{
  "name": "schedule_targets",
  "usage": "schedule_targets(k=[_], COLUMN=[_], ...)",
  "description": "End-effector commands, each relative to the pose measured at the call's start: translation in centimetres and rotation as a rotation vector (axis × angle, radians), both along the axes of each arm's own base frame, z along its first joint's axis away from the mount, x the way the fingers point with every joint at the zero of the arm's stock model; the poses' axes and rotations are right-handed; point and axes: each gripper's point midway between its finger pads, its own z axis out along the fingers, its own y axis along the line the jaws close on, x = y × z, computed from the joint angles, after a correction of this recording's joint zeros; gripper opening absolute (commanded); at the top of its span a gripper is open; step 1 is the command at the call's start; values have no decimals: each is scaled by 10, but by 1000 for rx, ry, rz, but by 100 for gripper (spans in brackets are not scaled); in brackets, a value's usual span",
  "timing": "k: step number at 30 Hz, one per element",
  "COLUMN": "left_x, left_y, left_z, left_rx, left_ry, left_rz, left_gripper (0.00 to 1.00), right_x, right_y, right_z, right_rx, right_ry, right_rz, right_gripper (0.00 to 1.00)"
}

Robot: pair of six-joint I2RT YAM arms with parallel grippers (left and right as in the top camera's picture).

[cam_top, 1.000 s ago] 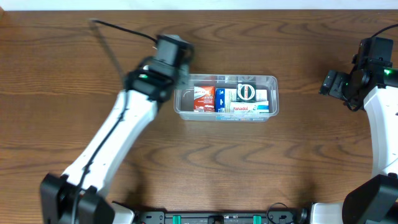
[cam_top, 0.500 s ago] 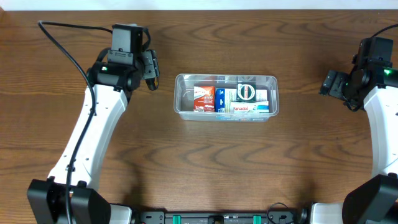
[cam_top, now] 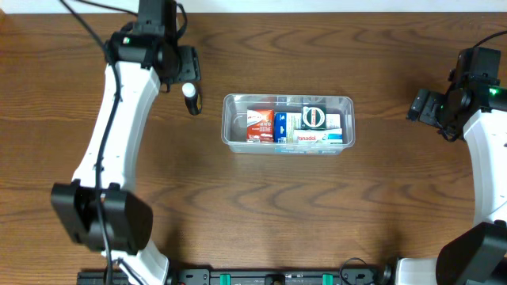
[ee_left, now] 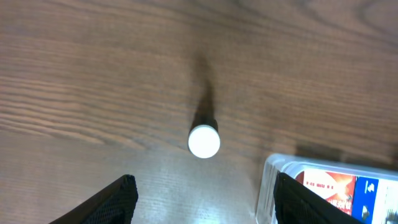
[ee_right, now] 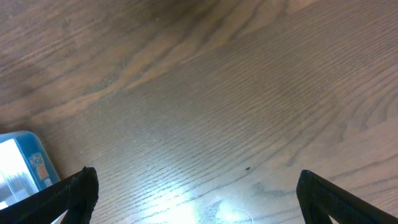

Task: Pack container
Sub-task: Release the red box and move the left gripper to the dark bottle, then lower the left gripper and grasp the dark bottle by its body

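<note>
Left gripper (ee_left: 204, 198), swung back from the container (cam_top: 287, 121), hangs with jaws apart over a white-capped tube (cam_top: 191, 99) standing just left of it, unpacked; right gripper (ee_right: 196, 193) idles, released.

Robotics laboratory bench. A white left arm (cam_top: 111, 134) and right arm (cam_top: 487, 158) are mounted at a wood-grain table (cam_top: 317, 206); a black cable (cam_top: 79, 17) trails

Brown wood-grain table (cam_top: 317, 214), clear container (cam_top: 228, 119), orange-red box (cam_top: 259, 125), blue box (cam_top: 280, 127), white-capped black tube (cam_top: 191, 99)
</note>
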Motion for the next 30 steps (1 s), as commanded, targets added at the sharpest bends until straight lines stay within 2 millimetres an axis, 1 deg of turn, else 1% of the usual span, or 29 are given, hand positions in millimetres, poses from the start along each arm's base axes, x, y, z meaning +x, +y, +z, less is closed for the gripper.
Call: schedule_targets(k=[1,6,9,13,17,30], left_x=[12,14,14,15,15,12], left_y=[-3,-3,-3,-3,-3,-3], left_z=[-26,-67,-85,-94,-96,-123], left_rx=[3,15,19,22,22,23], left_ry=[69,166,206,223,223,234], left_rz=[-23,-23,-22,-22,-22,-21], left_gripper=[71,71,71,71,70,67], right_x=[-1,-1,-1,-1,-1,-1], right_y=[-6,-6,-6,-6,-6,-6], right_z=[3,3,3,3,3,3], right_rx=[-14,-14,-14,-14,-14,-14], right_ry=[-2,-2,-2,-2,-2,-2], right_rz=[-6,-6,-6,-6,-6,-6], right_gripper=[99,99,99,99,99,99])
